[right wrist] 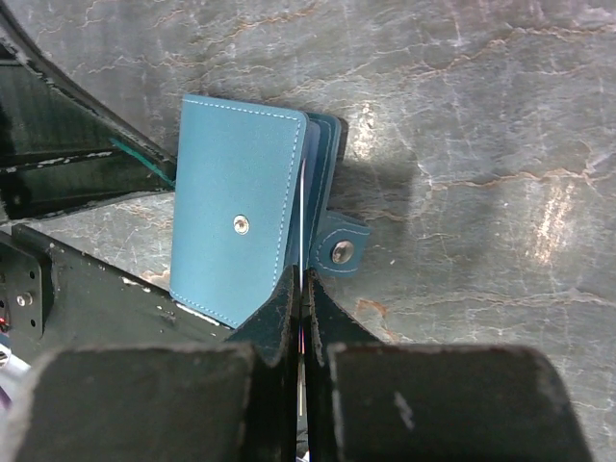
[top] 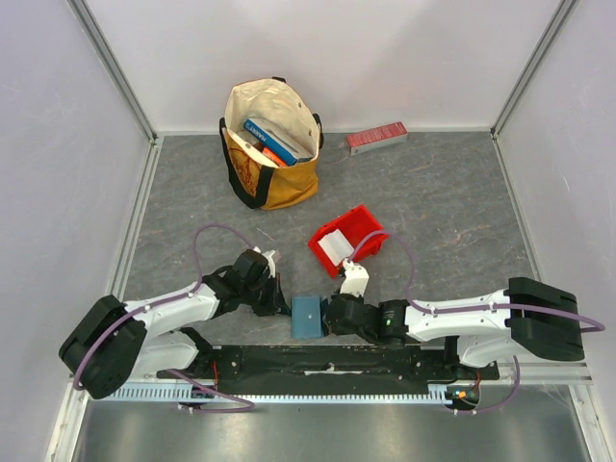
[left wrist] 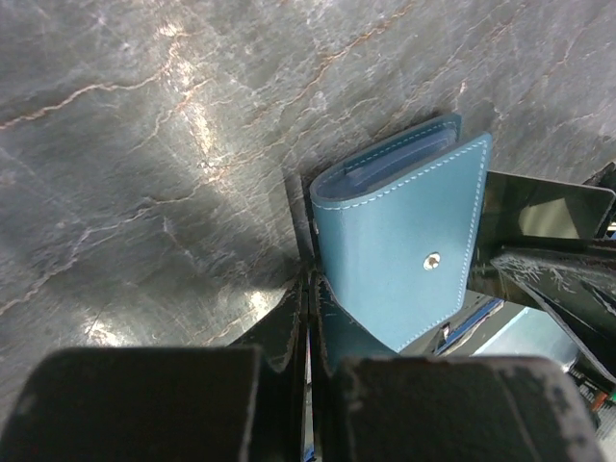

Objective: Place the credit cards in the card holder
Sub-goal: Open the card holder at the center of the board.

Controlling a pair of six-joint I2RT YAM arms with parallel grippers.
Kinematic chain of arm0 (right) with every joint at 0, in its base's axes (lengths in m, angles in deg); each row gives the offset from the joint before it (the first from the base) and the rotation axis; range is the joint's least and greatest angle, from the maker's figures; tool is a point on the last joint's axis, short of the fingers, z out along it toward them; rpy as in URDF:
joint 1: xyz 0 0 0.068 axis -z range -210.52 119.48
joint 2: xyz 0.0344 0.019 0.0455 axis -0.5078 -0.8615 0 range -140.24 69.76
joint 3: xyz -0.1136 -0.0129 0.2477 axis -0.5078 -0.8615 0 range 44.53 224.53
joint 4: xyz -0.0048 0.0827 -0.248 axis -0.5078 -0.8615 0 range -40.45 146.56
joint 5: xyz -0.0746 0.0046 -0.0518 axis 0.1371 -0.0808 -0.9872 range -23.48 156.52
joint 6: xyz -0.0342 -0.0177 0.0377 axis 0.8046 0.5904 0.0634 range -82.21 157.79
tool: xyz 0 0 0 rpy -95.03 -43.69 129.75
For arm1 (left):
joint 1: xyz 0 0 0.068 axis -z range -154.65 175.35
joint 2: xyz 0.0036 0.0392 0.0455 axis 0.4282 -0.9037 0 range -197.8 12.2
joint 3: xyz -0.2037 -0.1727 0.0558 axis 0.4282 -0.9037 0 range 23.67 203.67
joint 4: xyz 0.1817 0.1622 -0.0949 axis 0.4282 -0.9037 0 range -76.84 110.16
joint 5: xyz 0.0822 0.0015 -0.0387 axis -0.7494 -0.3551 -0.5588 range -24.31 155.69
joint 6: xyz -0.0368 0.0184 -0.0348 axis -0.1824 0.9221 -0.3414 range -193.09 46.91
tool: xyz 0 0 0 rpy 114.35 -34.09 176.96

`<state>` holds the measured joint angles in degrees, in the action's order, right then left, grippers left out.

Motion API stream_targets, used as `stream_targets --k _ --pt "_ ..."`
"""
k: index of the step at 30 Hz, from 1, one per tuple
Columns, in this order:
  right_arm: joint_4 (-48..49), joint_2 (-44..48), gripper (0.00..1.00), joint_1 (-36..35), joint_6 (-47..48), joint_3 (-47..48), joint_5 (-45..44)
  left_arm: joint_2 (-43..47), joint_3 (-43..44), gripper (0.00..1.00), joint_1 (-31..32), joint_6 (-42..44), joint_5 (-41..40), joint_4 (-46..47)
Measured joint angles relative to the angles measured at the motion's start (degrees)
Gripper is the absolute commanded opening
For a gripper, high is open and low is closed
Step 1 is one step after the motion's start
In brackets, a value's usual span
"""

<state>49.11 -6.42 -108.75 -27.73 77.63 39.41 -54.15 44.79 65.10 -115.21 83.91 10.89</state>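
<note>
Top external, arms point(top: 183, 308) stretched low, closed fingers point(top: 283, 306) flanking card holder point(top: 307, 316)

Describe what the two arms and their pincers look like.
The left arm and right arm have white link shells with bulky black joints. A thin purple cable loops along each. The left pincer and right pincer have tapered black fingers, scuffed.

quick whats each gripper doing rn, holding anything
left gripper: jaws shut at the card holder's folded spine; whether its edge is pinched cannot be told.
right gripper: jaws shut at the card holder's open side; seemingly pinching something thin.
</note>
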Motion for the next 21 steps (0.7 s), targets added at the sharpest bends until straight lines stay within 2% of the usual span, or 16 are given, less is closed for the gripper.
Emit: stream_targets --k 13,21 --pt "4.9 -0.3 0.0 0.0 4.2 1.1 2.0 -4.4 0.4 0.03 0.2 -1.3 2.3 4.7" --pt "7.0 -1.2 0.0 0.0 6.5 3.7 1.8 -5.7 2.5 0.25 0.3 -1.5 2.4 5.2"
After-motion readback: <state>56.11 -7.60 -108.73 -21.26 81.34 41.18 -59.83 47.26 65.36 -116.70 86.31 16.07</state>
